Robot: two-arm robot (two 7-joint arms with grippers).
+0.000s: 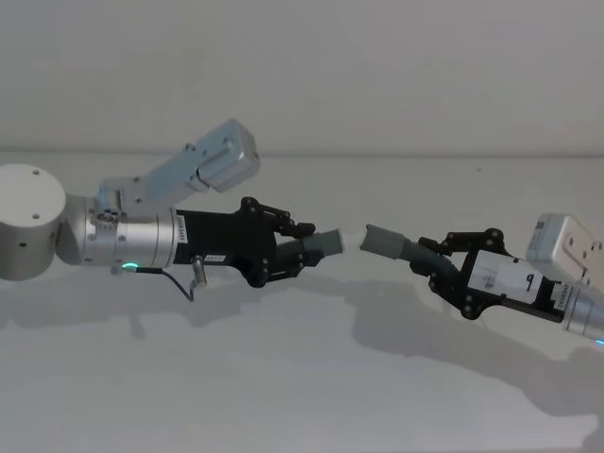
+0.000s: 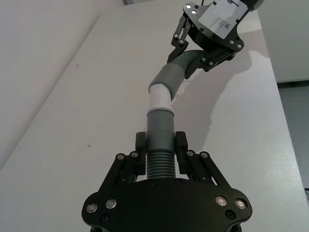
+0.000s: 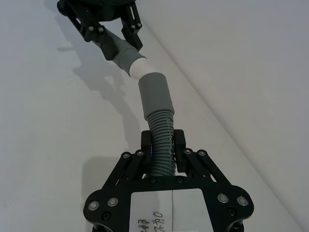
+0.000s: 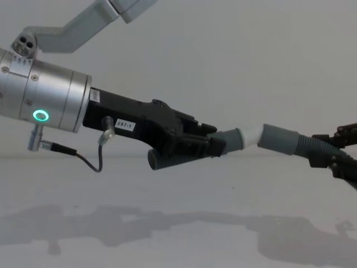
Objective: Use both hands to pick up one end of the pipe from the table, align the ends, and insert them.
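Two claws are held above the white counter (image 1: 283,377), facing each other, each clamped on one grey pipe piece. The left claw (image 1: 300,247) is seen on a silver wrist with a green ring light (image 4: 39,116), reaching in from the left; its fingers (image 2: 139,145) are closed narrow on the ribbed middle of the white-tipped piece (image 2: 159,135). The right claw (image 1: 444,260) comes in from the right, and its fingers (image 3: 179,145) are closed on the ribbed section of the collared piece (image 3: 158,113).

Both pieces are carried clear of the counter, with their shadows cast on it below. The white spigot tip (image 4: 252,134) is pointed at the smooth grey collar (image 4: 278,138). In the chest and wrist views tip and collar are seen touching or nearly so, set at a slight angle to one another; whether the tip is inside the collar cannot be told. In the head view a small gap seems to be left between them.
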